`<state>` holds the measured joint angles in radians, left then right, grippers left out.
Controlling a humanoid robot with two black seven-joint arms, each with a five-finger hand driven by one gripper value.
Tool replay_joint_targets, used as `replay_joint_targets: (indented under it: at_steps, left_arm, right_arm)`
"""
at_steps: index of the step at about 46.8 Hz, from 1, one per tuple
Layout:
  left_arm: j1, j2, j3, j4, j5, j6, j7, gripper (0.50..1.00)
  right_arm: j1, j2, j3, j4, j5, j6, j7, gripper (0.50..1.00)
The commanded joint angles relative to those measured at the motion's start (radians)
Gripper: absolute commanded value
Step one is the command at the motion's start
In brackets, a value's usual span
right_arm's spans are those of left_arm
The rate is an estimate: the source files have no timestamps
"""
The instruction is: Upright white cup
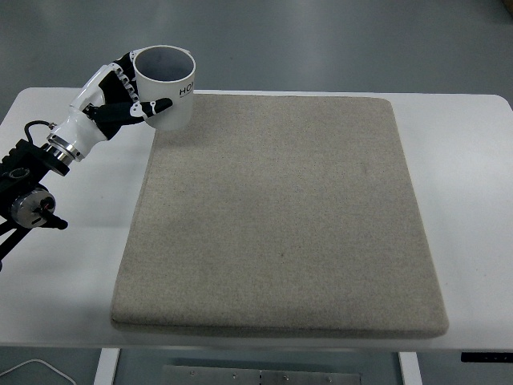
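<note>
A white cup (pixel 168 87) with dark lettering is held upright, mouth up, above the far left corner of the beige mat (pixel 280 208). My left hand (pixel 120 96) is wrapped around the cup's left side, thumb across the front and fingers behind the rim. The cup's base hangs well above the mat. The right arm does not show.
The beige mat covers most of the white table (pixel 465 160). My left forearm (pixel 32 172) stretches over the table's left part, towards the left edge. Grey floor lies beyond the far edge.
</note>
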<state>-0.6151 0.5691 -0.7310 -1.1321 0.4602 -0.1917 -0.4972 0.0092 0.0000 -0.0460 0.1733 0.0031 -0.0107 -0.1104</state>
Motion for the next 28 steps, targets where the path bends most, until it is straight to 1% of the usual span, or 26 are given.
replay_joint_targets:
  at_steps: [1, 28]
  left_arm:
    - [0.0, 0.0, -0.001, 0.0, 0.0, 0.0, -0.001, 0.516]
    - [0.0, 0.0, -0.001, 0.002, 0.0, 0.0, -0.001, 0.516]
  right_arm:
    - [0.0, 0.0, 0.0, 0.0, 0.0, 0.0, 0.0, 0.93]
    - [0.0, 0.0, 0.0, 0.0, 0.0, 0.0, 0.0, 0.93]
